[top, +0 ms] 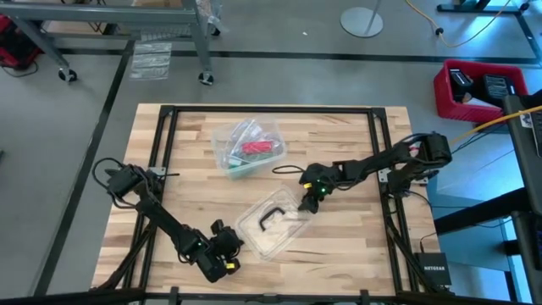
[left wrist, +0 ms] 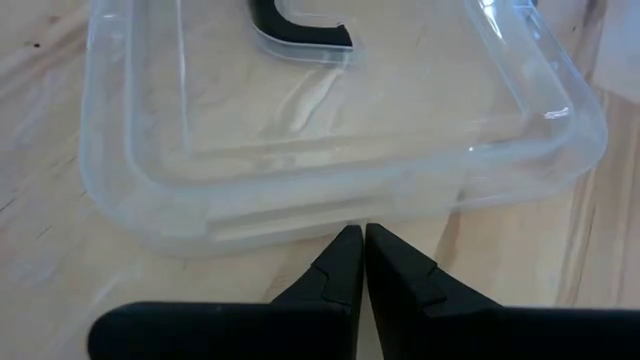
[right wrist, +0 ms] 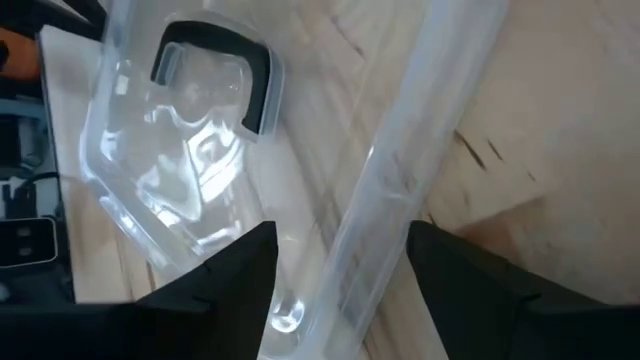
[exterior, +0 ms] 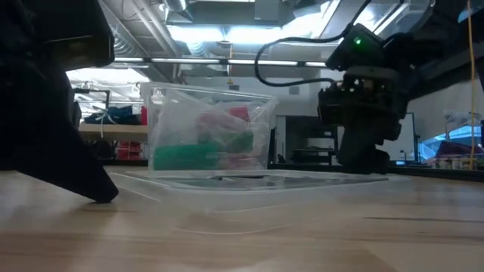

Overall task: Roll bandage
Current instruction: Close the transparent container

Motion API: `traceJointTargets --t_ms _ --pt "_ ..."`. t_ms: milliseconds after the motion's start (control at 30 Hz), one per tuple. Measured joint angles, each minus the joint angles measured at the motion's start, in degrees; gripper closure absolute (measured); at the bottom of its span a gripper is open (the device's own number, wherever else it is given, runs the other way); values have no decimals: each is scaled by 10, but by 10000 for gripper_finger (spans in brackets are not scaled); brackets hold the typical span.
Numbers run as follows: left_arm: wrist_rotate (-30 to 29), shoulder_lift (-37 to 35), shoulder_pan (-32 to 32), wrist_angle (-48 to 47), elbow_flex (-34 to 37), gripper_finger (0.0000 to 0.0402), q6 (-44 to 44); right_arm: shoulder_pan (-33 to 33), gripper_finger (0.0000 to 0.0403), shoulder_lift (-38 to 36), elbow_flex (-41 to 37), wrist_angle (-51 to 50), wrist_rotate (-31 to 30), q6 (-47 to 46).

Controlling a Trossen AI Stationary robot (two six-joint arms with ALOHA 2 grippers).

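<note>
Right gripper [top: 312,200] is placed at the far corner of the clear lid [top: 271,224], jaws spread, one either side of its rim, nothing pinched. Left gripper [left wrist: 362,262] is seen just short of the lid's near edge, jaws pressed together, empty.

The bandage [top: 255,148], red and soft, is seen inside the crinkled clear bag [top: 246,146], well apart from both grippers, beside something green.

Risks, as judged: the lid is smooth, rigid, glossy plastic with rounded corners and a black handle [top: 273,217]; it could slide on the wooden table [top: 339,246] if nudged. The thin bag may snag or lift with the bandage.
</note>
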State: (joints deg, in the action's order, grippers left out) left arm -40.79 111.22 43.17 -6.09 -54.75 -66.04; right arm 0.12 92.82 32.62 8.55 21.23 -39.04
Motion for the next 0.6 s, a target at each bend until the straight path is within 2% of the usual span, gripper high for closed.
traceJointTargets --t_ms 100,367,600 --pt "5 8 -8 -1 0 390 0 0 167 21 0 26 22 -10" --pt "14 14 -23 0 0 390 33 0 167 35 -3 81 33 -12" --pt "13 16 -25 3 0 390 32 4 167 38 -2 180 111 -10"
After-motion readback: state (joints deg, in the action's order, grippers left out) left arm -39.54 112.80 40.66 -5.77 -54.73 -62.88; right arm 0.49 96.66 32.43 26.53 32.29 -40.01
